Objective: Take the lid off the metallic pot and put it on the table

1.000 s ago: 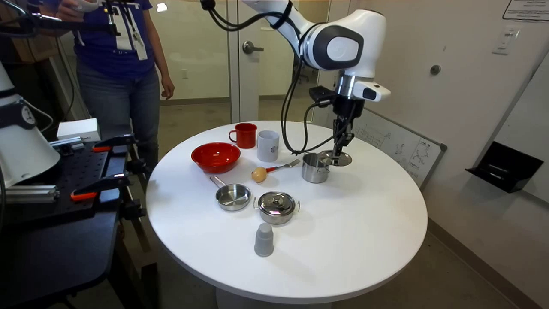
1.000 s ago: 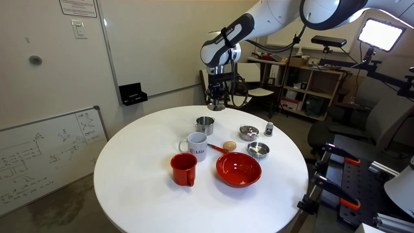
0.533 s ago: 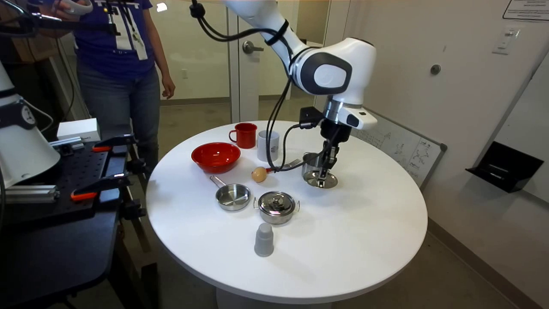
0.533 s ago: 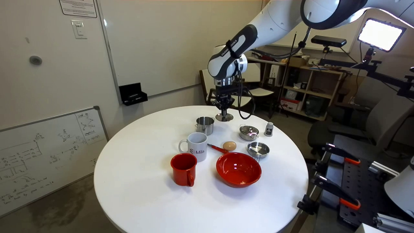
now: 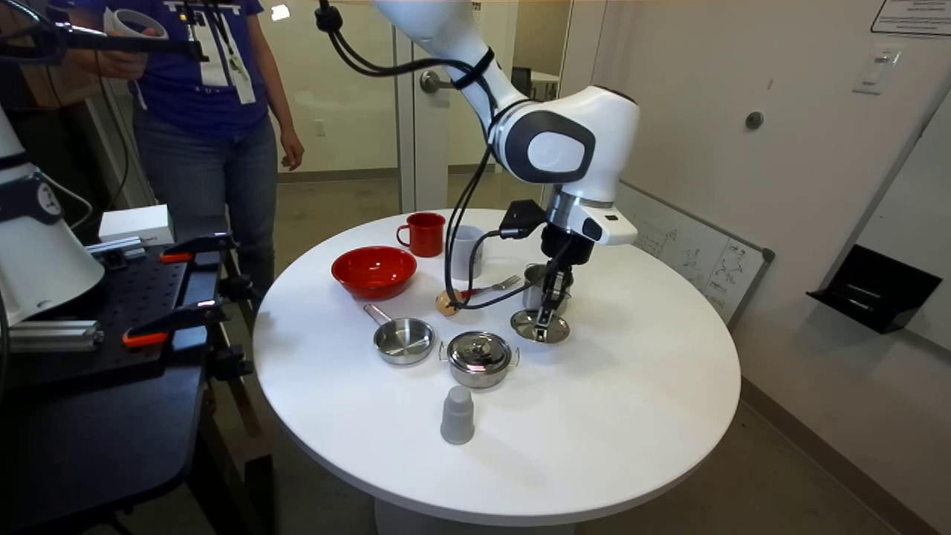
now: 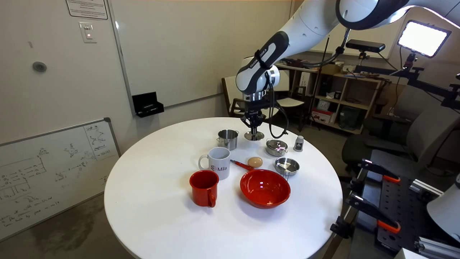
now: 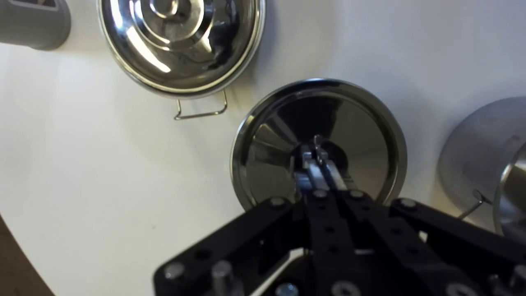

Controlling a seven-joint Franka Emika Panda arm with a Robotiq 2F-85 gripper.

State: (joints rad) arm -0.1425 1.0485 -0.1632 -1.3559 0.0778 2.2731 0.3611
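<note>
The lid (image 5: 522, 325) is a round silvery disc, also in an exterior view (image 6: 250, 136) and the wrist view (image 7: 267, 152). My gripper (image 7: 315, 153) is shut on the small handle at the middle of the lid and points down. The gripper also shows in an exterior view (image 5: 544, 323). The lid is close over the table (image 5: 631, 416); I cannot tell if it touches. The metallic pot (image 6: 227, 139) stands uncovered beside the lid. It is partly hidden behind the gripper in an exterior view (image 5: 533, 290) and cut off in the wrist view (image 7: 472, 152).
A wide lidded steel pot (image 5: 479, 360) stands near the lid, with a steel pan (image 5: 403, 340) and a grey bottle (image 5: 458, 416) around it. An egg (image 6: 255, 162), white mug (image 6: 220, 162), red mug (image 6: 205, 187) and red bowl (image 6: 265, 189) are also on the table.
My gripper has carried the lid down and away from beside the metallic pot's rim, toward the wide lidded pot. The lid is now low over the table. The other objects have not moved.
</note>
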